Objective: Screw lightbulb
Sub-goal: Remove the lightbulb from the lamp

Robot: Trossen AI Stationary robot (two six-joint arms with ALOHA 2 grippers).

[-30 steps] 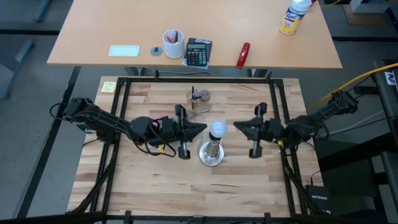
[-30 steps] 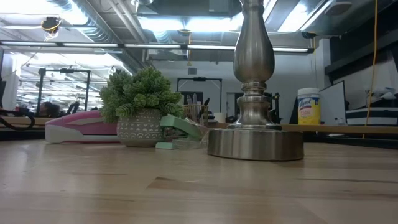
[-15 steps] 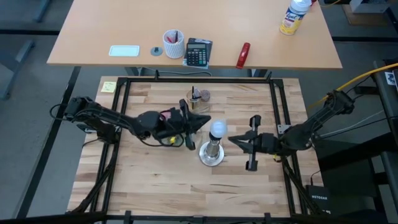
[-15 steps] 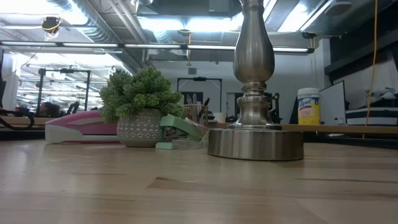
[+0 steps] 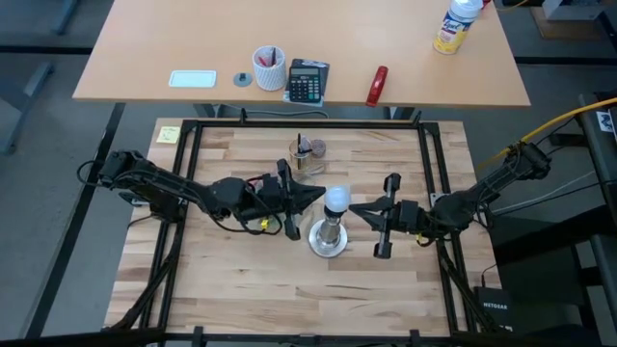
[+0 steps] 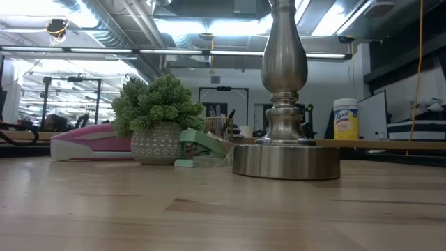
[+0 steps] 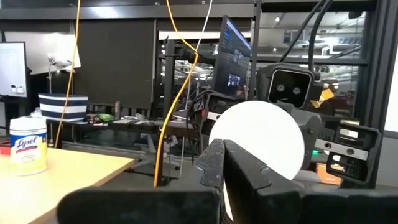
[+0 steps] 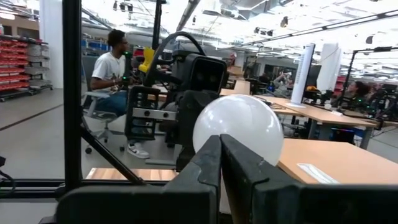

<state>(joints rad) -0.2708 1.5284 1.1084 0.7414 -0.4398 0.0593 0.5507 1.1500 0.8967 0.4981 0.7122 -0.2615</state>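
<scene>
Frosted white globe lightbulb point(image 5: 336, 200) sits atop the silver round-based stand point(image 5: 328, 238) near the middle of the butcher-block bench point(image 5: 241, 289), flanked by two dark arms seen from above. The left gripper point(image 5: 319, 194), fingers clenched together and holding nothing, points at the bulb from just beside it; the right gripper point(image 5: 353, 208), likewise clenched and empty, points in from the opposite side. The overhead camera shows both arms and the bulb together. The table-level camera shows just the stand's polished base and stem point(image 6: 285, 104), a small potted green plant point(image 6: 158, 118) and a pink stapler point(image 6: 90, 143) behind it, with neither gripper nor bulb in sight. Each wrist camera looks past its own closed fingers point(image 7: 231, 171) point(image 8: 230, 168) to the white globe point(image 7: 267, 134) point(image 8: 239, 127) with the other arm's camera housing behind it; a seated person point(image 8: 112, 71) appears in the room beyond. Compared with a second earlier, both grippers have moved inward toward the bulb, the right one travelling farther; the stand and bulb have not shifted.
</scene>
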